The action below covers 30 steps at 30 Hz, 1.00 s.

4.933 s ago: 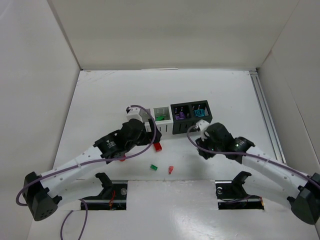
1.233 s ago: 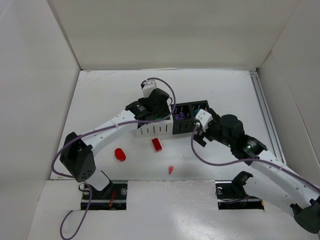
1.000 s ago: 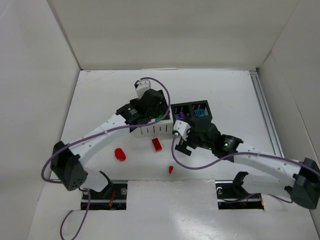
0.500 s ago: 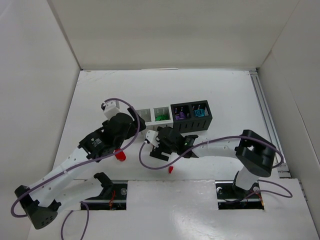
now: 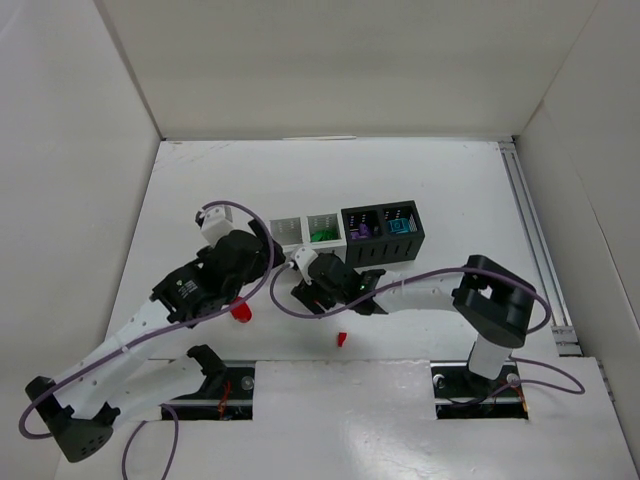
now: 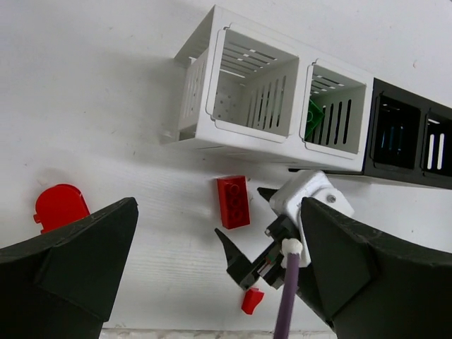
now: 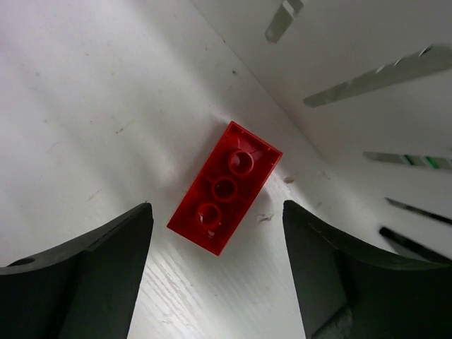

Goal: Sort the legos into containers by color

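A red two-by-four brick [image 7: 224,187] lies upside down on the table just in front of the white containers [image 6: 254,134]. My right gripper [image 7: 217,206] hangs over it, open, one finger on each side and neither touching; in the left wrist view the right gripper [image 6: 237,209] straddles the brick [image 6: 233,202]. In the top view the right gripper [image 5: 303,291] hides the brick. My left gripper [image 6: 219,212] is open and empty, above the table's left [image 5: 258,268]. A red round piece [image 5: 240,312] and a small red piece [image 5: 341,339] lie loose.
The four containers stand in a row: an empty white one [image 5: 287,232], a white one holding a green piece [image 5: 321,236], a black one with purple pieces [image 5: 362,232] and a black one with teal [image 5: 400,226]. The right arm's purple cable [image 6: 286,296] trails near the brick.
My right arm has swung left from the black containers to the red brick and its jaws have widened round it. My left arm has drawn back from the white containers towards the left.
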Each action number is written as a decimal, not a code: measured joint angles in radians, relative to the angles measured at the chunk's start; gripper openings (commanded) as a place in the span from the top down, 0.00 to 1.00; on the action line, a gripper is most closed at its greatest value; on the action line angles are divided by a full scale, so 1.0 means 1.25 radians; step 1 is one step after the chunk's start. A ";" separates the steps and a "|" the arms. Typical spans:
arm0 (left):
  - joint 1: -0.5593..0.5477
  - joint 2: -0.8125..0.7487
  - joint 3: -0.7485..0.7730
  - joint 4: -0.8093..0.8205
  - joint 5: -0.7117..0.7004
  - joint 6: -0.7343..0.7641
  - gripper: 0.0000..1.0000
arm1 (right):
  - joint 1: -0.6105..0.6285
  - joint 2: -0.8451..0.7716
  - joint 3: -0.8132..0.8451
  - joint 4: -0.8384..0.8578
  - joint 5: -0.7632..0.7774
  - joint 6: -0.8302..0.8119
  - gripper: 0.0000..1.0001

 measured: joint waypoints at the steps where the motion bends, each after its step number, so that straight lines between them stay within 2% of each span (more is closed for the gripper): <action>1: 0.000 -0.004 0.000 -0.003 0.000 -0.003 0.01 | 0.000 0.006 0.000 0.001 0.000 0.016 0.27; 2: 0.000 -0.009 0.000 -0.006 -0.001 -0.006 0.01 | 0.000 0.014 -0.001 0.002 0.001 0.032 0.35; 5: 0.000 -0.032 0.000 -0.018 -0.001 -0.018 0.01 | 0.000 0.034 -0.001 0.008 0.000 0.067 0.44; 6: 0.000 -0.042 0.000 -0.025 -0.001 -0.021 0.01 | 0.000 0.036 -0.001 0.013 0.000 0.075 0.54; 10: 0.000 -0.077 0.000 -0.052 -0.004 -0.049 0.01 | 0.000 0.036 -0.005 0.019 0.001 0.105 0.71; 14: 0.000 -0.106 -0.007 -0.070 -0.007 -0.087 0.01 | 0.009 0.030 -0.009 0.024 -0.003 0.075 0.76; 18: 0.000 -0.114 -0.020 -0.088 -0.008 -0.123 0.01 | 0.038 -0.009 -0.009 0.025 -0.045 -0.027 0.80; 23: 0.001 -0.094 -0.043 -0.089 0.001 -0.144 0.01 | 0.058 -0.121 -0.009 0.025 -0.123 -0.144 0.80; 27: 0.002 -0.063 -0.050 -0.089 -0.001 -0.157 0.01 | 0.056 -0.214 0.009 0.008 -0.121 -0.203 0.80; 30: 0.003 -0.050 -0.053 -0.088 -0.005 -0.169 0.01 | 0.050 -0.228 0.065 -0.026 -0.098 -0.241 0.80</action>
